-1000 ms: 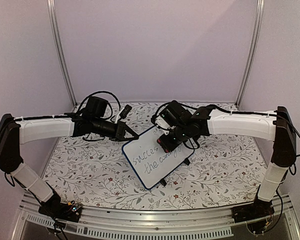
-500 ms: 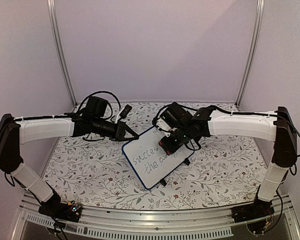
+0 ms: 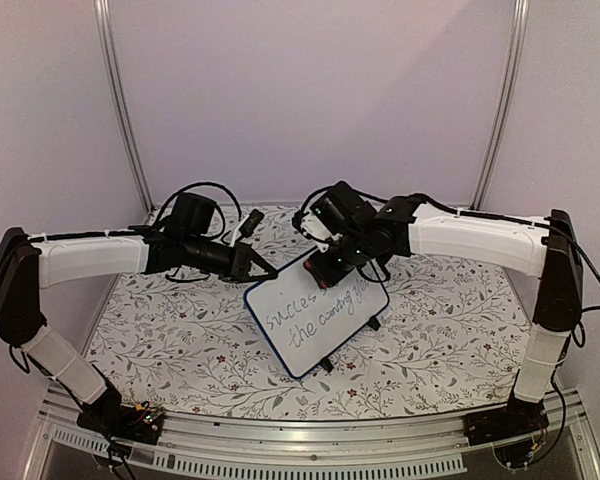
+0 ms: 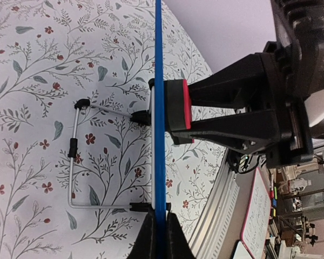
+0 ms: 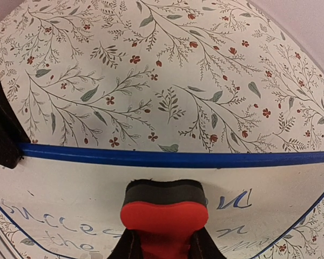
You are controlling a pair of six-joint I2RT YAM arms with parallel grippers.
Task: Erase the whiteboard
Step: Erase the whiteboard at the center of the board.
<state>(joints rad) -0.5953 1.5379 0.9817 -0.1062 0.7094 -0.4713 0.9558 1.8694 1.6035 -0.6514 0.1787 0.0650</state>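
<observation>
The whiteboard [image 3: 315, 318] stands tilted on its wire stand [image 4: 74, 156] mid-table, with blue handwriting across it. My left gripper [image 3: 261, 272] is shut on its blue frame [image 4: 159, 178], pinching the rim edge-on between both fingers [image 4: 146, 243]. My right gripper [image 3: 327, 268] is shut on a red eraser [image 5: 164, 215]. The eraser's black felt pad [image 5: 164, 193] is pressed flat against the white surface [image 5: 70, 183], just below the top frame [image 5: 178, 158]. Writing [image 5: 235, 200] shows on both sides of the eraser. In the left wrist view the eraser [image 4: 178, 110] meets the board from the right.
A floral cloth [image 3: 180, 340] covers the table. A metal rail [image 3: 300, 440] runs along the near edge, and upright posts [image 3: 120, 100] stand at the back corners. Off the table, a pink-framed board [image 4: 256, 216] shows in the left wrist view.
My right gripper has slid the eraser up and to the left across the board, toward its top edge. The left arm and the board have stayed put.
</observation>
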